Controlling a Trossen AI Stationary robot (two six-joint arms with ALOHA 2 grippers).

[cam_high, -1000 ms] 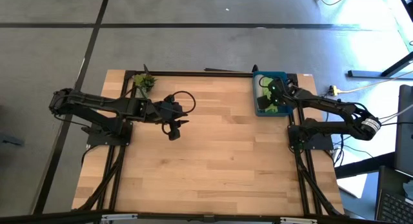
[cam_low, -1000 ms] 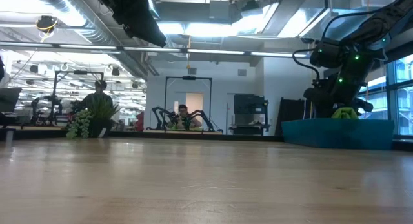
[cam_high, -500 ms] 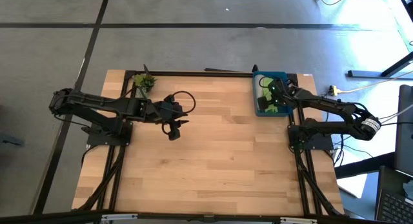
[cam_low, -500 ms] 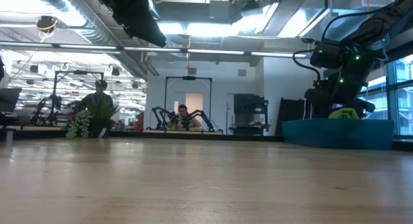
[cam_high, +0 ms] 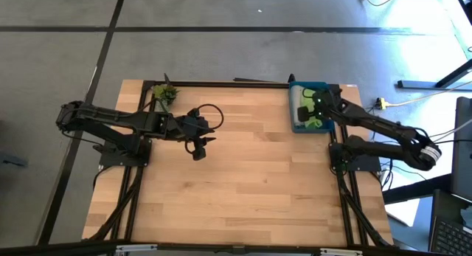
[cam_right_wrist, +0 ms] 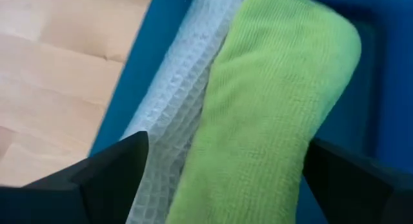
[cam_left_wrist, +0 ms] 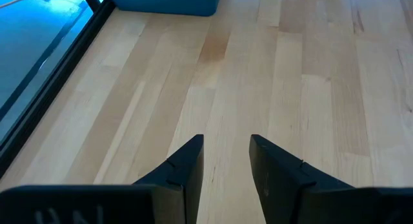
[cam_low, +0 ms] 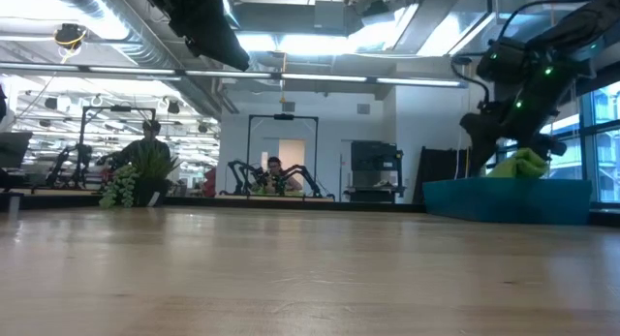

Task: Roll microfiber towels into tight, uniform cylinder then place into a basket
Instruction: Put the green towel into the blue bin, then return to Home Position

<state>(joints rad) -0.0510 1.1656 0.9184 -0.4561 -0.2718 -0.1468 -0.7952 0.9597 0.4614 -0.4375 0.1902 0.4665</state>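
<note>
The blue basket (cam_high: 310,85) stands at the table's far right. Two rolled microfiber towels lie in it side by side: a bright green one (cam_right_wrist: 271,108) and a light grey waffle one (cam_right_wrist: 177,101). In the low view the green roll (cam_low: 523,164) peeks over the basket wall (cam_low: 509,198). My right gripper (cam_right_wrist: 226,141) hangs open just above the basket, its fingers spread wide on either side of the green roll and touching nothing. My left gripper (cam_high: 198,150) waits open over the bare wood at the table's left middle, with nothing between its fingers (cam_left_wrist: 226,161).
A small green plant sprig (cam_high: 165,92) sits at the far left corner. The wide wooden tabletop (cam_high: 251,182) lies between the two arms. Black frame rails run along the table's edges. A person sits far behind the table in the room (cam_low: 274,171).
My right gripper has risen a little above the basket and drawn off the green towel, which stays lying in the basket next to the grey one.
</note>
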